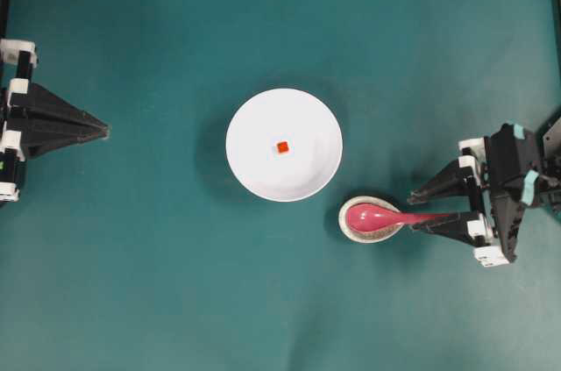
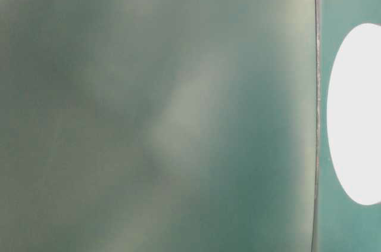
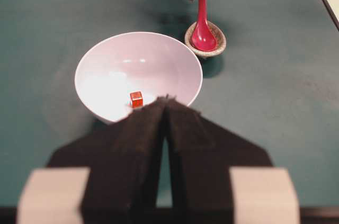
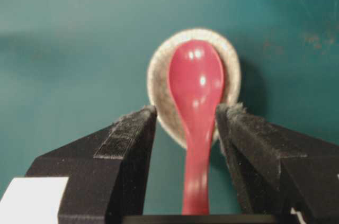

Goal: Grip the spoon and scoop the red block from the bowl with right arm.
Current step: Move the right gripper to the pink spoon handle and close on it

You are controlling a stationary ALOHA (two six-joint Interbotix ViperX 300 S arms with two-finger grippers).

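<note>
The right gripper [image 4: 185, 123] is spread wide, its two black fingers [image 4: 127, 128] set on either side of the spoon's handle with a gap left on each side, so nothing is gripped. In the overhead view the same gripper [image 1: 419, 210] is seen reaching in from the right edge, with white clips and teal tags carried on its body. The spoon [image 4: 195, 107], glossy pink-red, is laid with its scoop in a small speckled beige spoon rest [image 4: 159, 83] and its handle pointed back between the fingers. The rest [image 1: 351, 229] is placed just beside the lower right rim of the white bowl [image 1: 254, 152], though contact between the two cannot be judged. The red block [image 1: 282, 146] is found near the middle of the bowl's floor. Everything is set on a teal table surface [image 1: 158, 283]. The left gripper [image 1: 103, 131] is held at the far left, well apart from the bowl, with its pointed fingers pressed together on nothing. The table-level view is blurred, with only a white oval shown at its right edge.
</note>
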